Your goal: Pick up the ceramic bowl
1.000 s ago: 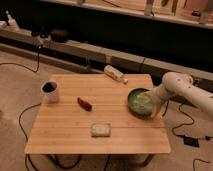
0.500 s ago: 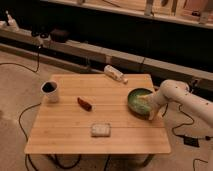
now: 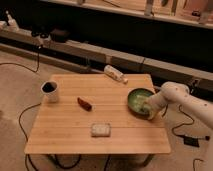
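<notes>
The ceramic bowl (image 3: 136,99), green and round with a paler mottled inside, sits on the wooden table (image 3: 75,140) near its right edge. My gripper (image 3: 149,108) comes in from the right on a white arm (image 3: 175,95) and is at the bowl's right front rim, partly over its inside. It covers part of the rim there. The bowl rests on the table.
A white mug (image 3: 50,91) with a dark inside stands at the table's left. A small red item (image 3: 84,103) lies mid-table, a pale packet (image 3: 100,130) near the front, and a white bottle (image 3: 114,73) lies at the back edge. Cables run on the floor.
My arm has swung down and slightly left, bringing the gripper lower onto the bowl's right rim. The bowl and the other things have not moved.
</notes>
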Action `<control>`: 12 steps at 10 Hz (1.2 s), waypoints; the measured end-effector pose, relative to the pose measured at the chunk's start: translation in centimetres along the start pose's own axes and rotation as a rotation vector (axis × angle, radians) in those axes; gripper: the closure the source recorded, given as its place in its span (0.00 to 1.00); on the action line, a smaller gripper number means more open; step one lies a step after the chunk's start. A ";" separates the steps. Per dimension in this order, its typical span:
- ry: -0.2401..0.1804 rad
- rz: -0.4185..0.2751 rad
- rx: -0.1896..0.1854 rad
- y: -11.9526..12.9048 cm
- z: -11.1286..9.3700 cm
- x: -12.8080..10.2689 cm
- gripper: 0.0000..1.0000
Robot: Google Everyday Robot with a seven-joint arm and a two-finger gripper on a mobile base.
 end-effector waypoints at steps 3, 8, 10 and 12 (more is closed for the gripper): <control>-0.051 0.013 0.023 -0.5 -0.1 -0.5 0.95; 0.077 -0.083 0.082 -0.9 -3.3 1.6 1.00; 0.120 -0.156 0.130 -0.9 -6.7 0.4 1.00; 0.124 -0.200 0.170 -0.6 -9.3 -1.4 1.00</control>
